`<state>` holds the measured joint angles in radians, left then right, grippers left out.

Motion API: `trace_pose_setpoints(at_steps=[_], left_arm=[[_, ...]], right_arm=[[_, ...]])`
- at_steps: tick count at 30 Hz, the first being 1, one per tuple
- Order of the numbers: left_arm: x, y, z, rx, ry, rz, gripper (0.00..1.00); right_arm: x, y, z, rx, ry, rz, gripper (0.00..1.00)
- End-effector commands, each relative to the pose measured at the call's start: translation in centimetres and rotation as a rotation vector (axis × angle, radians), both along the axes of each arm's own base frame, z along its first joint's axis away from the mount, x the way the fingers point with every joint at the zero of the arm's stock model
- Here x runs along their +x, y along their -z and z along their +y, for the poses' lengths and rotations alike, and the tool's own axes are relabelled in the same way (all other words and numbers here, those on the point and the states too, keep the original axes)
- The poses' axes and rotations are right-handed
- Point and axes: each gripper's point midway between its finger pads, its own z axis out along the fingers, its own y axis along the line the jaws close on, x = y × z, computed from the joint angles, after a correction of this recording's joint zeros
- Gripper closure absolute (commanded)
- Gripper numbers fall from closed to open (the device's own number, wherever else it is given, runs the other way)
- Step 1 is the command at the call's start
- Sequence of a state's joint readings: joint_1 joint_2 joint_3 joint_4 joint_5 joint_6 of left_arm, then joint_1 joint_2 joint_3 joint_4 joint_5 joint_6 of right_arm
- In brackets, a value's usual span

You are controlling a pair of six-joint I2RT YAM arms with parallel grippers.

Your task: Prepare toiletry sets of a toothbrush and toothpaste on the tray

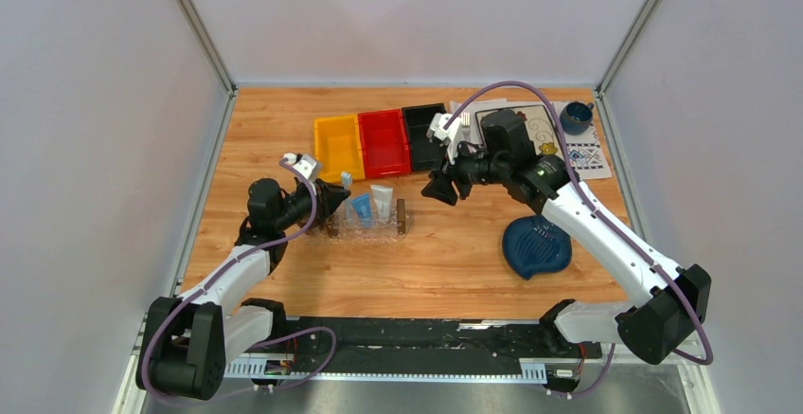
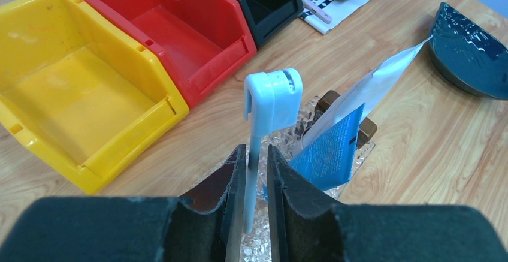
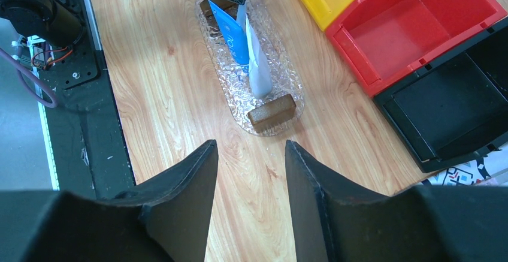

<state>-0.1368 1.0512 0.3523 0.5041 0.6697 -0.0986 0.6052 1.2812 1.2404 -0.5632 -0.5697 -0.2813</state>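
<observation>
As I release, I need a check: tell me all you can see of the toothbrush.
The toothbrush is slim, pale blue plastic, its head under a boxy matching cap. The left gripper has loosened around its handle, head pointing away from the wrist camera, over the tray beside the blue tube. Its lower end shows between the open fingers; contact with the tray cannot be told.

Textured clear tray (image 3: 239,97), wood-grain table (image 3: 174,94), glossy plastic bins (image 2: 78,88)

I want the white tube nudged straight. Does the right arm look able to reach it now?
Probably yes: the right pincer hangs open just short of the tray, the white tube lies exposed on it, and the left pincer has loosened around the toothbrush at the far end.
</observation>
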Motion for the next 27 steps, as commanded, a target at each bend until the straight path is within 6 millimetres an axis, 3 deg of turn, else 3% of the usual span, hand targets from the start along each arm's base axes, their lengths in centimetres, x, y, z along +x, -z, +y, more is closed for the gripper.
trace_pose_setpoints(at_steps=[1, 15, 27], left_arm=[[0.7, -2.1, -0.1, -0.006, 0.012, -0.062, 0.73], [0.8, -2.7, 0.5, 0.005, -0.013, -0.073, 0.51], [0.2, -3.4, 1.5, 0.011, -0.005, -0.101, 0.47]], right_arm=[[0.1, -1.8, 0.1, 0.044, -0.01, -0.054, 0.51], [0.0, -1.7, 0.2, 0.042, -0.014, -0.049, 0.51], [-0.1, -1.9, 0.1, 0.043, -0.019, -0.059, 0.5]])
